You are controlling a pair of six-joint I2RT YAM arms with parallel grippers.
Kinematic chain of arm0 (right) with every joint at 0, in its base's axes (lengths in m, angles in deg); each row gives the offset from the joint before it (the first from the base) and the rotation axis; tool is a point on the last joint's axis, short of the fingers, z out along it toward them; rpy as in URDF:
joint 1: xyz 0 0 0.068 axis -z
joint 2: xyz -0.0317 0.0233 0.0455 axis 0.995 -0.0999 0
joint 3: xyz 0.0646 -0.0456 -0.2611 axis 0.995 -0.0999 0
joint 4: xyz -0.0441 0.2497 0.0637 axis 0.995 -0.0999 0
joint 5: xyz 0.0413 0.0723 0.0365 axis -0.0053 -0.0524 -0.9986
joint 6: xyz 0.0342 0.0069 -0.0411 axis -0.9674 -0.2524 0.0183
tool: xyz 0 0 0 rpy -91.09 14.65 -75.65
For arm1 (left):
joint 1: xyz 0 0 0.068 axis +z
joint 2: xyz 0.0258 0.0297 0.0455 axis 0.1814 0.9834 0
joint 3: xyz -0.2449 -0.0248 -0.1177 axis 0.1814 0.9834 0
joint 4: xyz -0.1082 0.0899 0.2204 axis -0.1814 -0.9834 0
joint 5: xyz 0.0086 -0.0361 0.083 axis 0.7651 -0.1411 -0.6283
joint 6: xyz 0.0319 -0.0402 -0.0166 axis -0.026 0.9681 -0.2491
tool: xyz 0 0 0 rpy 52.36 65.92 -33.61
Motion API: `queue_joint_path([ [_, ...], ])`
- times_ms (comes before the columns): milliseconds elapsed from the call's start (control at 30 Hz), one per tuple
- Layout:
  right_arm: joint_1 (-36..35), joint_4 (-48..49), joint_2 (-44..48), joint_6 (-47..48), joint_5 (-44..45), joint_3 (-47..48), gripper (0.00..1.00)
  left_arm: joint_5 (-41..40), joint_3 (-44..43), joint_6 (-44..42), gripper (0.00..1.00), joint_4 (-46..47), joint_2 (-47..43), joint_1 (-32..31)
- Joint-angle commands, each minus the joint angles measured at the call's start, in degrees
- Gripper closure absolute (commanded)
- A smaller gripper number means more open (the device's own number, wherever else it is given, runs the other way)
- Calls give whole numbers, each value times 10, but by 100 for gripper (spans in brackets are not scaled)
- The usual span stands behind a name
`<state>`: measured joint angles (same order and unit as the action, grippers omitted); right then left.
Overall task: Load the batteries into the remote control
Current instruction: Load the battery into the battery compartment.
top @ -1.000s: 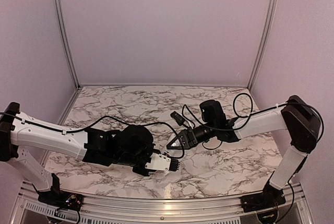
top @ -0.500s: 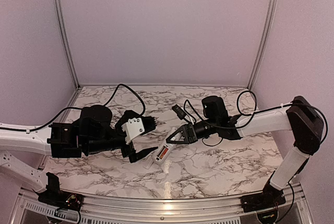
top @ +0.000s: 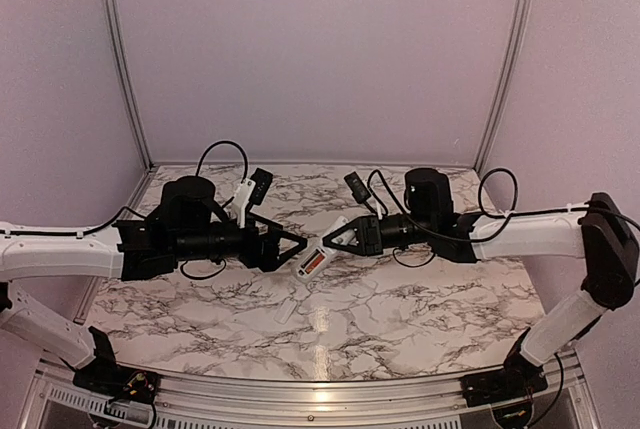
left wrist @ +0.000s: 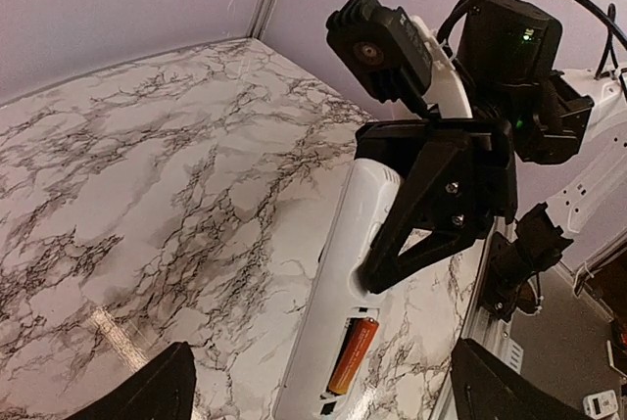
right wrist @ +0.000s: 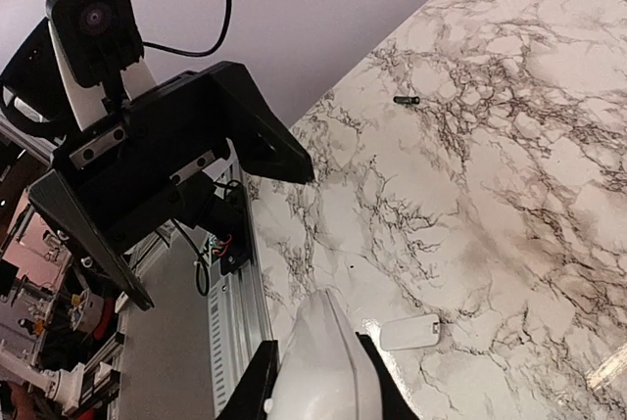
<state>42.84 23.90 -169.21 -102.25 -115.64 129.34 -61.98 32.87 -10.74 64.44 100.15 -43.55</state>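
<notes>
**Tally on the worktop**

There is one marbled worktop (top: pixel 400 319). Two robot arms reach over it, a left arm (top: pixel 60 254) and a right arm (top: pixel 530 234). Each ends in one pincer, the left pincer (top: pixel 288 251) and the right pincer (top: pixel 330 246), so two in all.

Two small black cameras show, the left camera (right wrist: pixel 93 19) and the right camera (left wrist: pixel 377 43).

There is one white remote (left wrist: pixel 338 263). One orange battery (left wrist: pixel 353 356) shows in its open compartment; whether a second lies beside it cannot be told.

There is one flat white cover plate (right wrist: pixel 409 330).

There is one tiny dark object (right wrist: pixel 407 100), too small to identify.
</notes>
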Motion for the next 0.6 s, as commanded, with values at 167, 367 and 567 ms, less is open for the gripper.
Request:
queue_joint_path([
  [167,3,62,53,-53,120,-38,100,-18,7,206,7,80,60,4],
  [367,3,88,58,-79,144,-48,100,-21,46,296,1,180,72,3],
  [567,3,113,54,-101,156,-53,100,-44,47,350,1,202,97,-1],
])
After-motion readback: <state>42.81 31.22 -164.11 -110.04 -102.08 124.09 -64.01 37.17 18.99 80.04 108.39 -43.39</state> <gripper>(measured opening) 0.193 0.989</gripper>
